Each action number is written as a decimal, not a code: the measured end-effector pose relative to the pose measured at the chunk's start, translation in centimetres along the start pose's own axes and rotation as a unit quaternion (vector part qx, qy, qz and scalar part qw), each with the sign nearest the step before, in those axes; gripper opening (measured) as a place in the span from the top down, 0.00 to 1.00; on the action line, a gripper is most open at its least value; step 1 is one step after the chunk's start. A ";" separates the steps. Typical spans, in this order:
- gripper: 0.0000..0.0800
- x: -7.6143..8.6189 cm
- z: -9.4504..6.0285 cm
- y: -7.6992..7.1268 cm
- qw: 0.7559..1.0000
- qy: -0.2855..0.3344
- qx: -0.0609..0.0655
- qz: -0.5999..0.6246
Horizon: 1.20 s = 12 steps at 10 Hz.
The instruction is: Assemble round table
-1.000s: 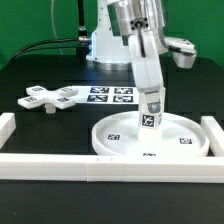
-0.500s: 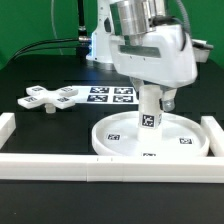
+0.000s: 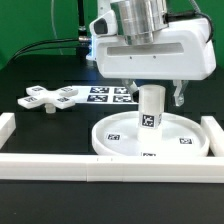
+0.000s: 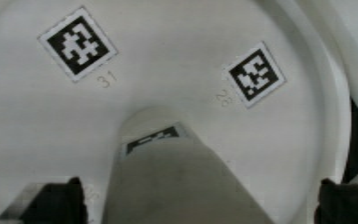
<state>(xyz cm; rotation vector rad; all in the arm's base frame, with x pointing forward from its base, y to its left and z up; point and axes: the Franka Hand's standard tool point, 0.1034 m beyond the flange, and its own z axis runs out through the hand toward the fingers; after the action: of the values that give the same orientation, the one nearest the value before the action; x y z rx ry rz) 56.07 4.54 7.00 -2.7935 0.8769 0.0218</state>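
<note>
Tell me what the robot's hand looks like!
The gripper is a wide, boxy white block under a shiny silver-grey round wrist. Two short fingers poke out of it, with darker tips. The wrist view shows dark pads on them. I can see no square tags on it. The white arm behind glows a little blue.

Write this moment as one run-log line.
gripper: open, straddling post | post: upright on disc centre | cross piece: apart, off disc

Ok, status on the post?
Jaws open, straddling post, not gripping. Post upright at disc centre. Cross piece aside, apart from disc.
</note>
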 end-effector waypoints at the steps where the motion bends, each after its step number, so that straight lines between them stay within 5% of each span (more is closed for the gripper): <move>1: 0.19 0.0 0.0 0.0 1.000 0.000 0.000 -0.023; 5: 0.19 0.3 -0.3 0.5 0.958 -0.014 -0.027 -0.284; 12: 0.19 0.8 -0.7 0.8 0.850 -0.030 -0.035 -0.525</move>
<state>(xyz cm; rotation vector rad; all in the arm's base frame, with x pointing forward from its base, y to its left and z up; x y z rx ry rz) 56.20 3.30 7.47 -2.9056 -0.7477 -0.0321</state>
